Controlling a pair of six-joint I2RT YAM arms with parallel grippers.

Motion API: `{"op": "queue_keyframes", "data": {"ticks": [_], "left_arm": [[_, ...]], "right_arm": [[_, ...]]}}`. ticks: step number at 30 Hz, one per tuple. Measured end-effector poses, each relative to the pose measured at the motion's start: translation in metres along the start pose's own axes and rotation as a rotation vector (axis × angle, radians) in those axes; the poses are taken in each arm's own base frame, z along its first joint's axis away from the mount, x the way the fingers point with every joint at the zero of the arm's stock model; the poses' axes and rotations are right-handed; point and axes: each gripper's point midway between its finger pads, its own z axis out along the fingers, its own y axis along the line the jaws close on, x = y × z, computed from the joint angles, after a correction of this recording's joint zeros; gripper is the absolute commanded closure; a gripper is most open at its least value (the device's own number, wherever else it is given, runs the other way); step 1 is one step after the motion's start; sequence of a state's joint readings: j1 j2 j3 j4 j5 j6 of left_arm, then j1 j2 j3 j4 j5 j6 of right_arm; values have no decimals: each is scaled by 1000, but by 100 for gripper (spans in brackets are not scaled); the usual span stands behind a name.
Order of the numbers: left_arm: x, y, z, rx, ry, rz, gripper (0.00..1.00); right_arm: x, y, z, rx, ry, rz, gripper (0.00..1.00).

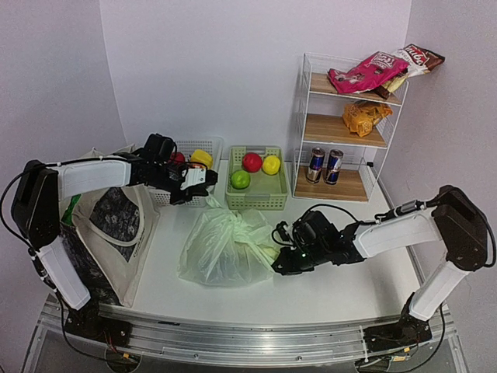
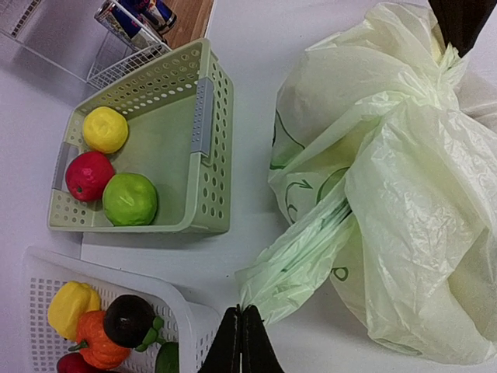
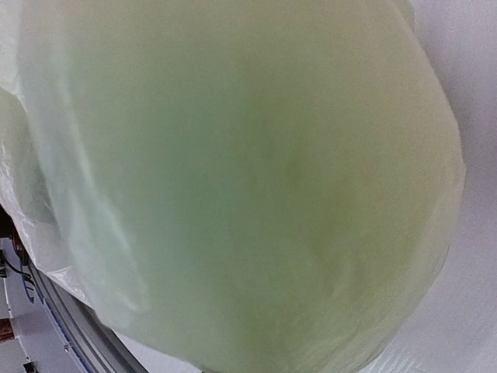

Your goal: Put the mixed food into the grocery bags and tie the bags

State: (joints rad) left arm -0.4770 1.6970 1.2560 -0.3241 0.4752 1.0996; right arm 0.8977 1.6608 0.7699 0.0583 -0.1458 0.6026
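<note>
The pale-green plastic grocery bag (image 1: 225, 247) lies bulging in the middle of the table, its contents hidden by the film. My left gripper (image 1: 207, 197) (image 2: 242, 312) is shut on the end of one stretched bag handle (image 2: 311, 260). My right gripper (image 1: 278, 263) presses against the bag's right side; in the left wrist view its dark tip (image 2: 462, 23) pinches the gathered film. Bag film fills the right wrist view and hides those fingers. The cream canvas tote (image 1: 109, 225) lies at the left. An orange crisp packet (image 1: 365, 116) and two drink cans (image 1: 324, 165) sit on the shelf.
A green basket (image 1: 273, 200) (image 2: 208, 124) with red, yellow and green fruit stands behind the bag. A white basket (image 1: 211, 143) (image 2: 182, 311) of vegetables is under my left arm. The wire shelf (image 1: 303, 101) at back right carries a pink packet (image 1: 365, 71).
</note>
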Motion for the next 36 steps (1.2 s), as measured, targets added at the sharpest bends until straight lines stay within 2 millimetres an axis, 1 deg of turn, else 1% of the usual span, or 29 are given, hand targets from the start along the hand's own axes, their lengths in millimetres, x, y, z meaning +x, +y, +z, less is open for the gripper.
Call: {"op": "queue_keyframes", "data": {"ticks": [6,8,15,21,25,29,31,33,34,36], "left_arm": [[-13,17,-6,-29,-19,17,100],[-15,19,-7,-32,-24,21,100],[-12,14,-5,-11,-14,10,100],[-12,20,1,-9,-16,16,100],[-10,19,4,-3,-14,40,100],[-9,17,4,0,-11,56,100],[-9,17,3,1,-13,52,100],[-13,17,-3,-4,-13,34,100],[-18,18,-8,-10,-17,22,100],[-36,22,-24,-39,-39,3,100]], "right_arm": [[4,8,1,4,-3,-17,100],[6,7,2,11,-2,-14,100],[11,1,3,29,3,-9,100],[12,-3,3,38,-5,-8,100],[14,-6,3,47,-5,-4,100],[14,-5,2,49,0,-7,100],[11,-1,-3,52,6,-21,100],[5,9,-15,56,18,-55,100],[2,16,-22,53,24,-82,100],[-7,37,-42,20,33,-153,100]]}}
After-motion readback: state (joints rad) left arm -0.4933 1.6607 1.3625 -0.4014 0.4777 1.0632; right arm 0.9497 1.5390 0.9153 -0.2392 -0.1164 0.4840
